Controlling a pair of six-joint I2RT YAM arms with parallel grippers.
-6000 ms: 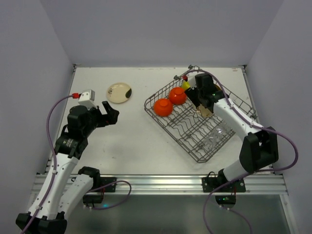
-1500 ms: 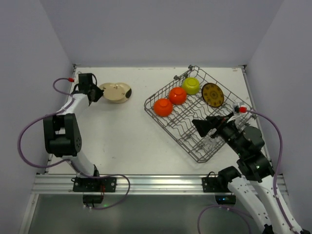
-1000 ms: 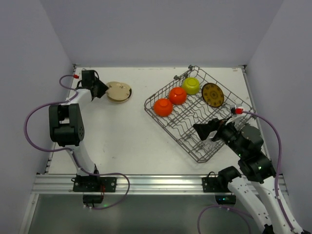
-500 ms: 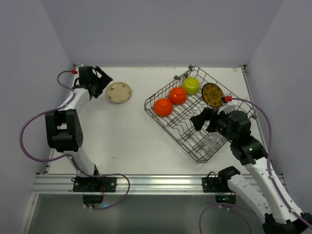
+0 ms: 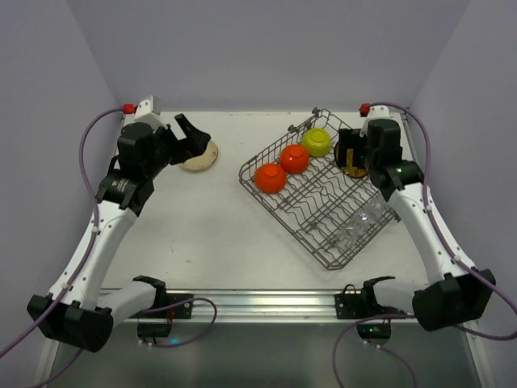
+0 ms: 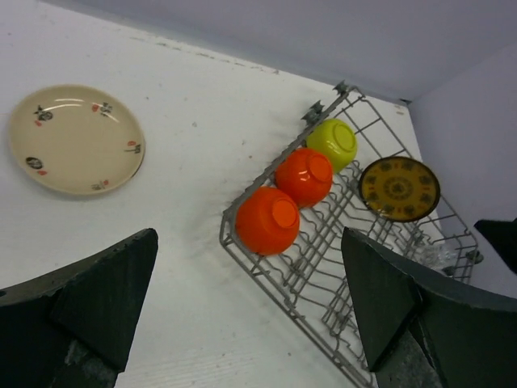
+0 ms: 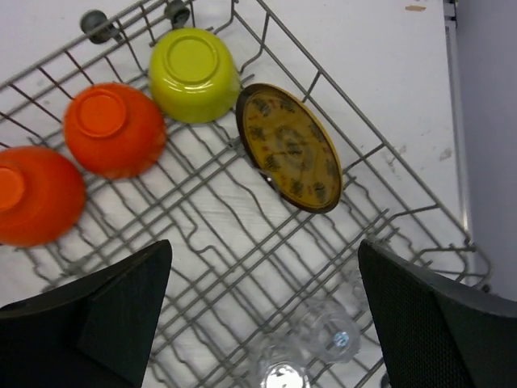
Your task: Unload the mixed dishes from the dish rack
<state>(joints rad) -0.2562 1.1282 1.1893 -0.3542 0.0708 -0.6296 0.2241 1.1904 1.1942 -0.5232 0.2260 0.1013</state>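
The grey wire dish rack point(image 5: 323, 212) stands right of centre. It holds two orange bowls point(image 5: 271, 178) point(image 5: 294, 158), a yellow-green bowl point(image 5: 317, 142), a brown-and-yellow plate point(image 5: 353, 168) and clear glasses point(image 5: 357, 225). A beige plate point(image 5: 205, 157) lies on the table at the far left; I cannot tell whether another lies under it. My left gripper point(image 5: 190, 137) is open and empty above that plate. My right gripper point(image 5: 353, 152) is open and empty above the brown plate. The left wrist view shows the beige plate point(image 6: 75, 138) and the rack point(image 6: 266, 271). The right wrist view shows the brown plate point(image 7: 291, 149) and glasses point(image 7: 327, 333).
The bowls sit upside down along the rack's far-left side point(image 7: 113, 129). The rack's raised wire sides point(image 7: 380, 145) surround the brown plate. White walls close in the table at the back and both sides. Bare tabletop point(image 5: 202, 234) lies between the beige plate and the rack.
My left arm has drawn back from the far-left corner, its gripper now over the beige plate. My right gripper has moved from over the glasses to the rack's far-right corner, above the brown plate.
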